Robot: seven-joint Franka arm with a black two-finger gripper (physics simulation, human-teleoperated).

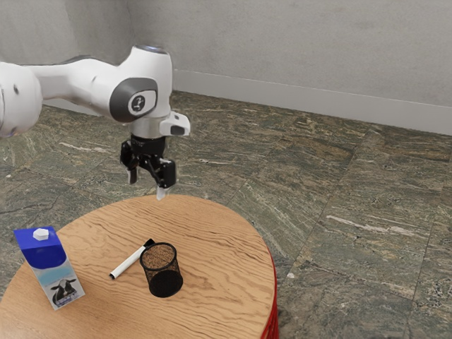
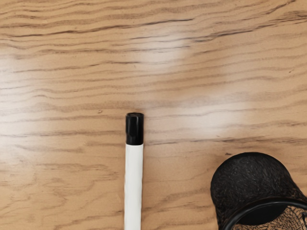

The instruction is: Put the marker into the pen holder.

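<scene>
Black two-finger gripper [image 1: 147, 185], fingers apart and empty, hangs above a round wooden table [image 1: 219, 247]. A white marker [image 1: 127, 263] with a black cap lies on the wood, just beside the upright black mesh pen holder [image 1: 162, 271].

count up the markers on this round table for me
1. The marker lies on the table between the milk carton and the pen holder. Another could be hidden behind the carton.

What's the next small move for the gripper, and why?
Probably ease the open gripper down toward the capped white marker: it hangs empty above table height, while the marker lies flat on the wooden table, beside the black mesh pen holder.
</scene>
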